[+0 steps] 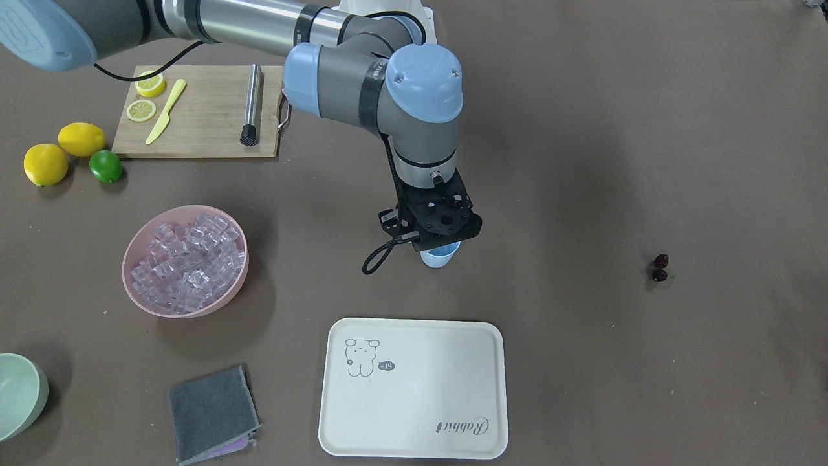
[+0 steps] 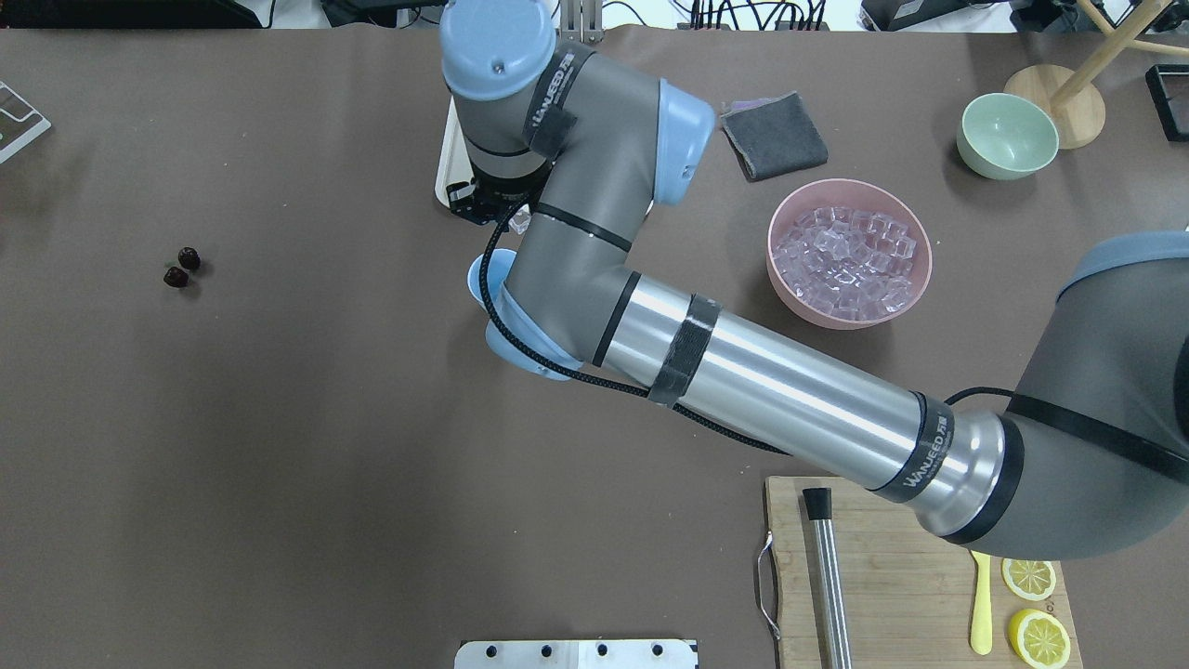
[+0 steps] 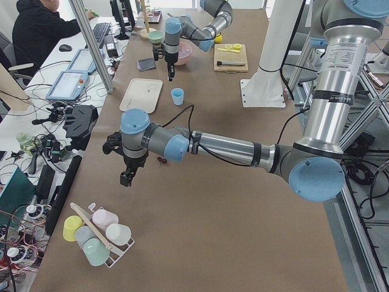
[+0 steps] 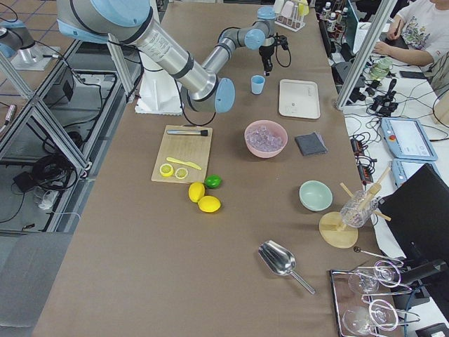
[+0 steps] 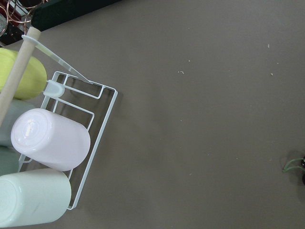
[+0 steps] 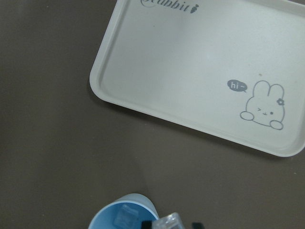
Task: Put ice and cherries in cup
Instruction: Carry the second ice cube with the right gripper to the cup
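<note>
The light blue cup (image 1: 441,257) stands on the table in the middle, just behind the tray. My right gripper (image 1: 440,226) hangs right over it and is shut on one clear ice cube (image 6: 169,222). The right wrist view shows the cup's mouth (image 6: 114,214) just beneath the cube, with something clear lying inside. More ice (image 1: 187,262) fills the pink bowl (image 1: 132,285). The dark cherries (image 1: 660,268) lie alone on the table, far to the cup's other side. My left gripper (image 3: 126,178) hangs near the cherries (image 3: 161,160); I cannot tell whether it is open or shut.
A cream tray (image 1: 414,388) lies in front of the cup. A grey cloth (image 1: 213,414) and a pale green bowl (image 1: 19,395) are nearby. A cutting board (image 1: 200,123) holds lemon slices, a knife and a metal muddler, with two lemons and a lime (image 1: 105,166) beside it. A rack of cups (image 5: 47,143) lies below the left wrist.
</note>
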Controlling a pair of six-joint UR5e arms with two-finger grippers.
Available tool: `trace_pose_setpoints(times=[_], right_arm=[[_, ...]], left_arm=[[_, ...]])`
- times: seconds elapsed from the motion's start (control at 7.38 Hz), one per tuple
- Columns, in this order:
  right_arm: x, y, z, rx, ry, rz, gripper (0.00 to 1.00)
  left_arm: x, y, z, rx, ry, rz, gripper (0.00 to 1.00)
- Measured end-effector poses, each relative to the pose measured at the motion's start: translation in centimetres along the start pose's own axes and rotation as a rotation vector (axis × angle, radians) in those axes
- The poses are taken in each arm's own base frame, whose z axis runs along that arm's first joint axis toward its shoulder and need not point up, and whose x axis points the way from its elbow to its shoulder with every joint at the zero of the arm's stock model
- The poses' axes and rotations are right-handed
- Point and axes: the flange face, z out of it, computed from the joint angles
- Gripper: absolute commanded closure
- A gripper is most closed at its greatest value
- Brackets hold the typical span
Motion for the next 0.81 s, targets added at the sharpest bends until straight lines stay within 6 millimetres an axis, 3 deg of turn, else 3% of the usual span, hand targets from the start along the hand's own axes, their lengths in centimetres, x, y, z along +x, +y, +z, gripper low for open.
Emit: trace_pose_setpoints(times=[0.27,0.41,0.54,0.81], right_arm=[[-2.1,2.0,1.8,0.013,-0.002,-0.002,0.97],[-2.7,2.8,2.1,0.01,-0.006,-0.002,0.38],[-2.9,3.2,2.4,0.009,-0.007,-0.002,0.06],[-2.3,3.4,2.9,0.013,0.003,0.001,0.02]], left_arm=[[0.1,-0.1,-0.1,0.002,0.002,0.001,0.02],[0.1,-0.1,0.0,0.001,0.003,0.001,0.02],[0.1,-0.1,0.1,-0.001,0.003,0.001,0.02],[0.0,0.1,0.1,-0.003,0.005,0.0,0.02]])
